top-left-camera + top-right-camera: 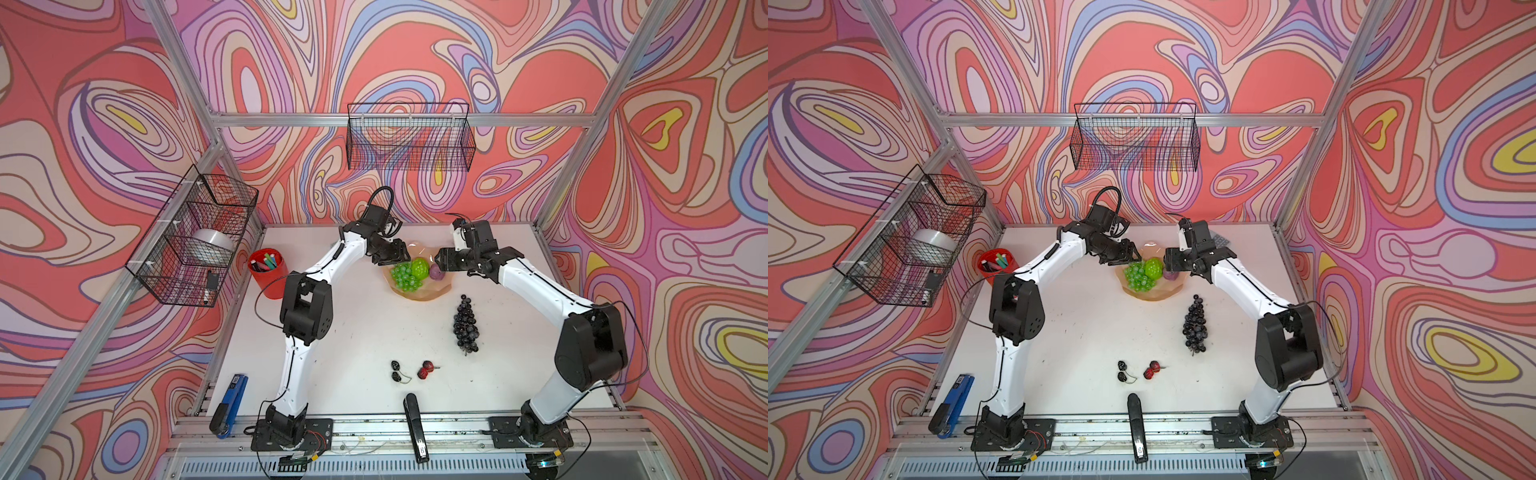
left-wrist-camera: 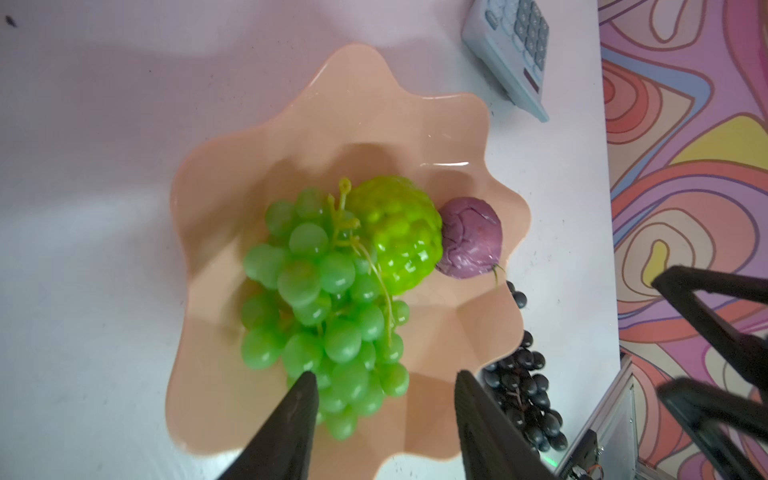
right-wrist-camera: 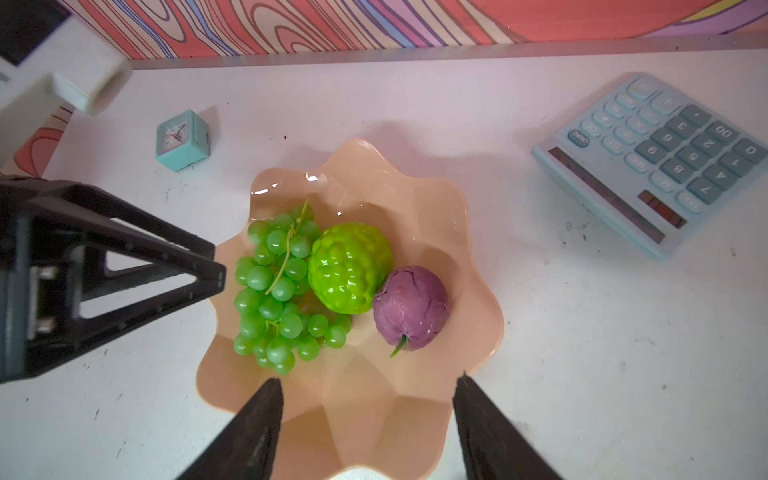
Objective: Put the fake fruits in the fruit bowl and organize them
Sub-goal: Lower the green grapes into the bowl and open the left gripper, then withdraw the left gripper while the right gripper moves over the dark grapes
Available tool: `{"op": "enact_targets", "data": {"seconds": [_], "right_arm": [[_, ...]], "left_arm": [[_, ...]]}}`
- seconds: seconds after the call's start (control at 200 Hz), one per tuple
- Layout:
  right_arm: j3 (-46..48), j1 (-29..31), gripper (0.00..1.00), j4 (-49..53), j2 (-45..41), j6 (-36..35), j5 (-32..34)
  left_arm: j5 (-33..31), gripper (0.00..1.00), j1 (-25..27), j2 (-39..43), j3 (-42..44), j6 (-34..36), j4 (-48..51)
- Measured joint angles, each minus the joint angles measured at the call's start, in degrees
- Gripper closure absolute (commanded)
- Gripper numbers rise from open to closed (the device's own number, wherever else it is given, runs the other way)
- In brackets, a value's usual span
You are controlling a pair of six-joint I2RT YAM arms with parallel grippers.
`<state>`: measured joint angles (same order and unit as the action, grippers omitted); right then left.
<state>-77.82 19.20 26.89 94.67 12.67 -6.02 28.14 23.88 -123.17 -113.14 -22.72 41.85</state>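
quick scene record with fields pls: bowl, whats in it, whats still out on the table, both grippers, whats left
bowl: fruit bowl, peach-pink, scalloped rim
inside it: green grape bunch, lime-green ball, mauve ball
out on the table: dark purple grape bunch, black berry pair, red berry pair
left gripper: open, empty, over the green grape bunch
right gripper: open, empty, over the bowl's edge
left: three fruits not yet in the bowl

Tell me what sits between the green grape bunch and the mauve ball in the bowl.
The ridged lime-green ball, close against the green grape bunch and the mauve ball; the right wrist view shows it best.
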Motion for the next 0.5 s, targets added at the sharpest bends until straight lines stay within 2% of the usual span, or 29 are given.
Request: {"op": "enact_targets", "data": {"seconds": [0.285, 0.401, 0.501], "right_arm": [[6.2, 0.0, 0.35, 8.4, -12.0, 2.4, 1.8], [9.3, 1.1, 0.37, 13.8, -15.6, 4.7, 3.9], [10.7, 5.7, 0.4, 20.5, -18.1, 8.0, 7.9]], "left_arm": [[-3.1, 0.44, 0.1, 23.6, 23.3, -1.9, -5.7], [-4.7, 0.44, 0.7, 27.8, 31.9, -3.6, -8.0], [-5.3, 0.44, 1.7, 29.9, 38.0, -4.8, -9.3]]}}
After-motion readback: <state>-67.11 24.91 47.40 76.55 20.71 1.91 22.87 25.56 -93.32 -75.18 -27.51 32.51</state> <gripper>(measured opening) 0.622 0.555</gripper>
